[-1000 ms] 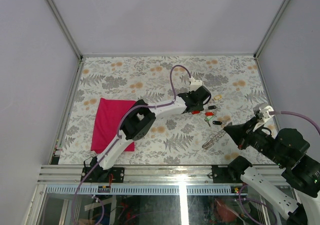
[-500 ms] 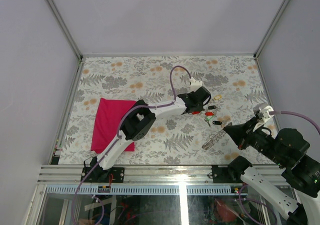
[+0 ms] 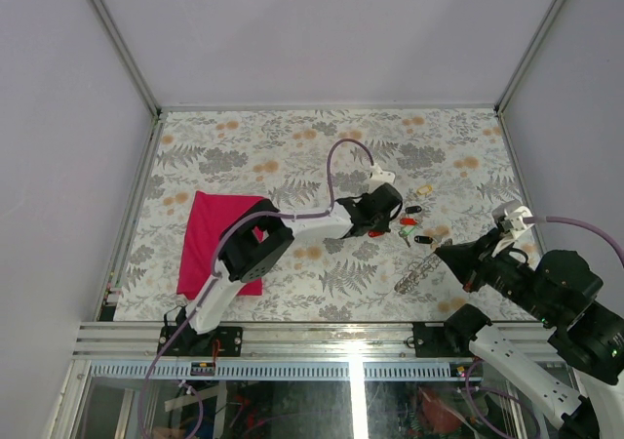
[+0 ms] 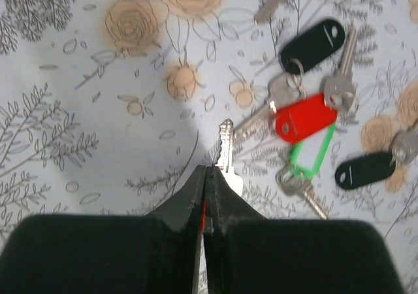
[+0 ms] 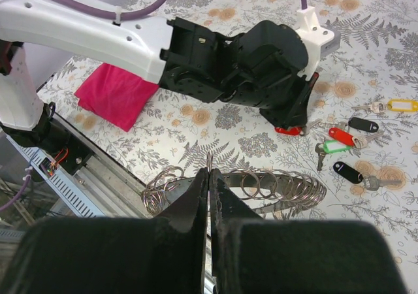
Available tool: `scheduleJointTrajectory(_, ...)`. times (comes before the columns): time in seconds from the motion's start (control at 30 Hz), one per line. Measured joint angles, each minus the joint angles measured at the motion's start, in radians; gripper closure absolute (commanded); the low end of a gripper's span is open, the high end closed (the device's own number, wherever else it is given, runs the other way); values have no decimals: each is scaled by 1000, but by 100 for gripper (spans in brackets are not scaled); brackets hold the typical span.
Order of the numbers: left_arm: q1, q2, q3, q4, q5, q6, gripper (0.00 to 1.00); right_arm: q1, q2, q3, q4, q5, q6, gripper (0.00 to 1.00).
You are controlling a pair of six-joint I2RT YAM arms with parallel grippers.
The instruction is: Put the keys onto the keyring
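My left gripper [image 4: 209, 170] is shut on a red-tagged key [image 5: 287, 130]; its silver blade [image 4: 226, 151] sticks out past the fingertips. It hovers just left of the other keys [image 3: 409, 222], which lie on the floral table with black [image 4: 313, 44], red [image 4: 305, 117] and green [image 4: 310, 153] tags. The keyring [image 5: 281, 186] is a strand of many silvery rings held up above the table. My right gripper [image 5: 209, 173] is shut on it, and one thin ring edge shows above the tips. From above, the strand [image 3: 414, 273] runs down-left from my right gripper [image 3: 445, 253].
A magenta cloth [image 3: 219, 239] lies on the left of the table. A yellow-tagged key [image 5: 401, 104] sits beyond the others. The metal frame rail [image 3: 312, 337] runs along the near edge, and walls enclose the other sides.
My left gripper has shut on the red-tagged key and drawn it a little to the near left, away from the other keys. The right arm and keyring have stayed put.
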Motion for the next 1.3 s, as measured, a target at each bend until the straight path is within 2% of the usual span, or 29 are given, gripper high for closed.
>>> scheduleJointTrajectory(0.33,-58,-224,-370,163,41,120,99,0,0,-10,0,0,0,100)
scheduleJointTrajectory(0.47,-70,-328,-510,189,73,152,83,0,0,-20,1,-1,0,100)
scheduleJointTrajectory(0.57,-69,-379,-561,192,92,183,72,0,0,-26,1,-2,0,100)
scheduleJointTrajectory(0.8,-68,-477,-562,195,98,224,64,0,0,-27,0,-2,0,100)
scheduleJointTrajectory(0.9,-68,-481,-532,180,63,162,61,0,0,-27,1,-2,0,100)
scheduleJointTrajectory(1.13,-91,-481,-518,48,-108,-206,54,0,0,-31,1,-2,0,100)
scheduleJointTrajectory(1.3,-135,-441,-455,-57,-184,-386,52,0,-2,-32,1,-2,0,100)
